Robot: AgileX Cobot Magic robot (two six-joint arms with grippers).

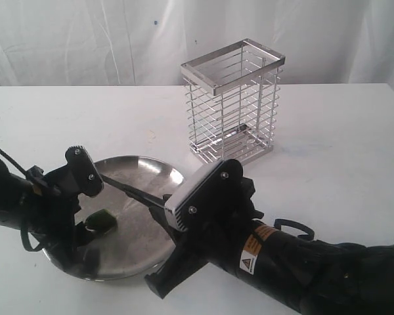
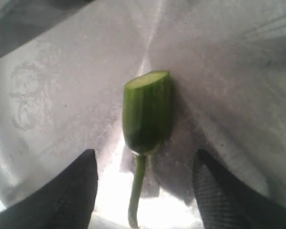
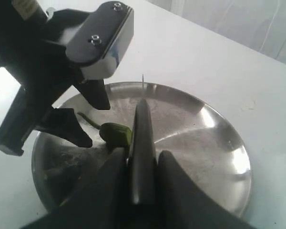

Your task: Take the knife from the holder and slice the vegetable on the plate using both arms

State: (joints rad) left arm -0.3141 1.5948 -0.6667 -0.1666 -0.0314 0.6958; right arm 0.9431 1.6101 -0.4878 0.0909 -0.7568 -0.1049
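The steel plate (image 1: 144, 246) lies at the front left of the table. On it rests the vegetable (image 1: 100, 220), a green chilli with one flat cut end (image 2: 147, 112) and a thin stem. My left gripper (image 1: 88, 203) stands open around it, a finger on each side of the stem (image 2: 137, 191), neither touching. My right gripper (image 3: 142, 160) is shut on the handle of the black knife (image 3: 142, 138). The blade (image 1: 134, 190) reaches over the plate (image 3: 195, 138), held well above it and clear of the chilli. The chrome wire holder (image 1: 233, 105) stands behind the plate with nothing in it.
White tablecloth (image 1: 341, 151) covers the table, with a white curtain behind it. The right arm's bulky black body with its yellow sticker (image 1: 249, 252) fills the front right. A black cable (image 1: 6, 161) loops off the left arm.
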